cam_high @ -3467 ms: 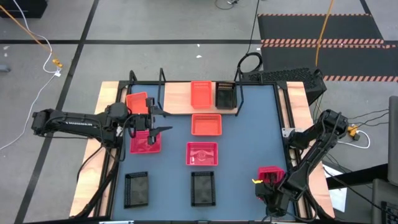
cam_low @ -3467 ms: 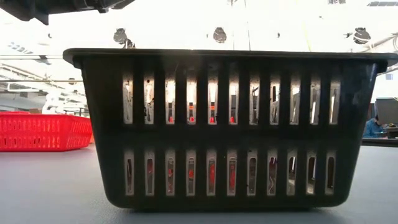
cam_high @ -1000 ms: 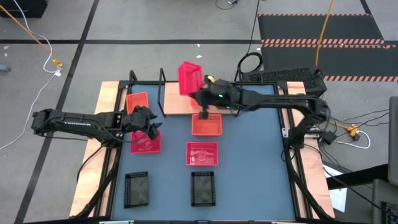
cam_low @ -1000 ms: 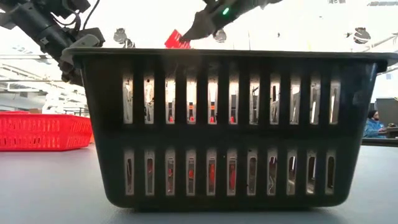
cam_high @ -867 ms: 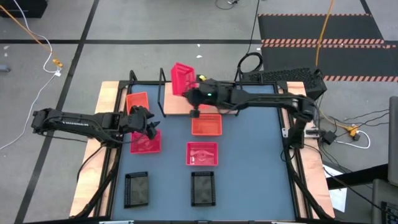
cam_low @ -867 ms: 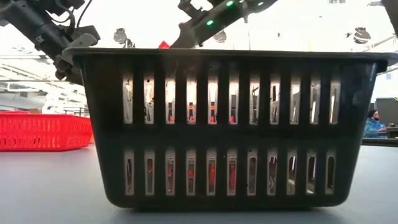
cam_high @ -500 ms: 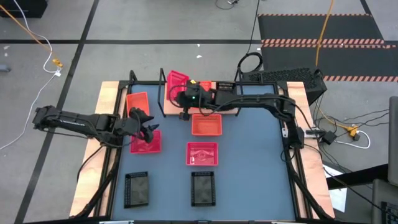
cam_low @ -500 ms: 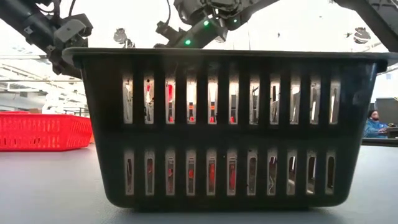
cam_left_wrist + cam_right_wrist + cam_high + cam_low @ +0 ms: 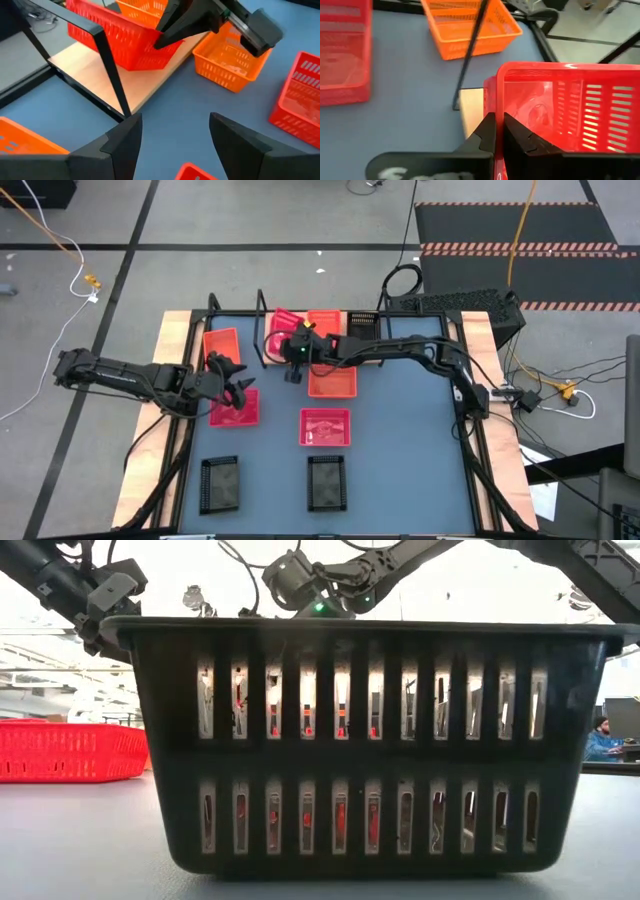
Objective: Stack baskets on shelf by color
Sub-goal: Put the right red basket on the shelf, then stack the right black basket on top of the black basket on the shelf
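Right wrist view: red basket (image 9: 570,115) rim pinched in right claw (image 9: 499,131).

In the low view, a black basket (image 9: 370,745) fills the middle of the frame and blocks nearly everything behind it; only slivers of red and orange show through its slots, too small to identify. At the left edge, a red basket (image 9: 65,752) is cut off. In the right wrist view, the pinkish-red basket (image 9: 570,115) runs off the right and lower edges. In the high view, the shelf (image 9: 278,352) is largely covered by baskets and the right arm; the right gripper (image 9: 290,352) there is too small to read.
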You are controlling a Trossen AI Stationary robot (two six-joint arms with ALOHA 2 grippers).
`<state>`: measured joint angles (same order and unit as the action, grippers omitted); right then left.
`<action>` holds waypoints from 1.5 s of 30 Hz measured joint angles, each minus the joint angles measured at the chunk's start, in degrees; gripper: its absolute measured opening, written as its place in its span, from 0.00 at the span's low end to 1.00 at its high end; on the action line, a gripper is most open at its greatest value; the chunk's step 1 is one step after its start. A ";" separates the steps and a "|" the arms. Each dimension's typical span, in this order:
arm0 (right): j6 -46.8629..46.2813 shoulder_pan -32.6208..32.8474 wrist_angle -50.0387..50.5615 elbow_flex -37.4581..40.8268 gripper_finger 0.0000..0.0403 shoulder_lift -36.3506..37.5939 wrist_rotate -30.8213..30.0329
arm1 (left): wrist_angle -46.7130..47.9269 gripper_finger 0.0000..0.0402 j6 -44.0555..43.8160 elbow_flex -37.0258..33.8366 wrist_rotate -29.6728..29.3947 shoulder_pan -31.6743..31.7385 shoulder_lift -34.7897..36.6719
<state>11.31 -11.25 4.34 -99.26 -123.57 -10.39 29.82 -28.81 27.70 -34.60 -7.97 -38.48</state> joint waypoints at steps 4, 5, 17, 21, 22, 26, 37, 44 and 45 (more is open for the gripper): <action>0.30 -0.02 0.49 0.00 0.01 -0.09 -0.02 | -0.03 0.58 -0.02 0.00 -0.01 0.00 0.00; 0.31 0.04 0.41 0.00 0.01 -0.09 0.00 | 0.01 0.58 -0.16 0.00 -0.01 0.00 -0.02; 1.35 0.20 0.23 0.52 0.17 -0.07 -0.02 | 3.22 0.58 -5.73 0.00 0.02 -2.34 -0.07; 1.35 -0.24 0.15 0.52 0.23 -0.06 0.00 | 3.24 0.58 -5.96 0.00 0.01 -3.05 -0.09; 1.35 -0.36 0.07 0.52 0.24 -0.06 -0.02 | 3.24 0.58 -5.98 0.00 0.01 -3.06 -0.09; 1.79 -0.61 -1.15 0.52 0.25 -0.06 0.02 | 3.24 0.58 -6.00 0.00 0.01 -3.06 -0.09; 13.72 1.73 0.61 0.55 0.25 -0.06 0.14 | 3.51 0.58 -6.00 0.00 -0.01 -3.06 -0.09; 13.56 1.19 0.66 0.55 0.24 -0.06 0.08 | 3.51 0.58 -5.98 0.00 -0.01 -3.06 -0.09; 13.53 1.04 0.66 0.55 0.24 -0.05 0.13 | 3.51 0.58 -5.98 0.00 -0.01 -3.06 -0.09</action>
<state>24.84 -10.21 4.99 -98.72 -123.61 -10.26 33.32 -34.79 27.70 -34.61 -11.03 -38.57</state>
